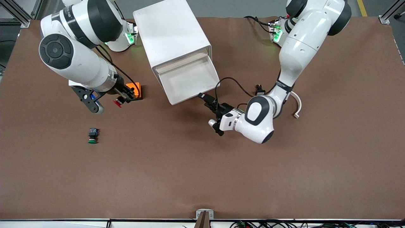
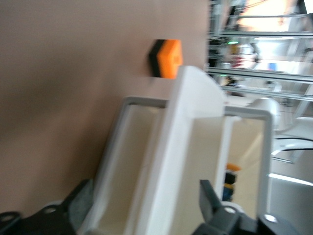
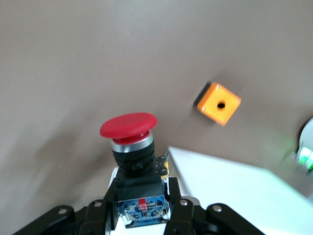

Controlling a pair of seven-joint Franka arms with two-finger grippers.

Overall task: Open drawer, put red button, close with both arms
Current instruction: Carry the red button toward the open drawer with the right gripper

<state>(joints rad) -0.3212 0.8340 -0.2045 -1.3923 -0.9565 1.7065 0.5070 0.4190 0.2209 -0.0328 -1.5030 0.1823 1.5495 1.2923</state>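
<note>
Under the right arm, red button (image 1: 119,102) half-hidden.

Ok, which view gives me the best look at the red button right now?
The right wrist view: the red button stands large at the lower middle, cap and body clear, gripped by the right end effector. The front view shows it only as a small red spot beside the orange box. The left wrist view does not show it.

Shown were two arms, one cabinet (image 1: 172,31) with one drawer (image 1: 190,80) open, two push buttons, one red button (image 1: 119,102) and one green button (image 1: 92,136), and one orange box (image 1: 134,90).
</note>
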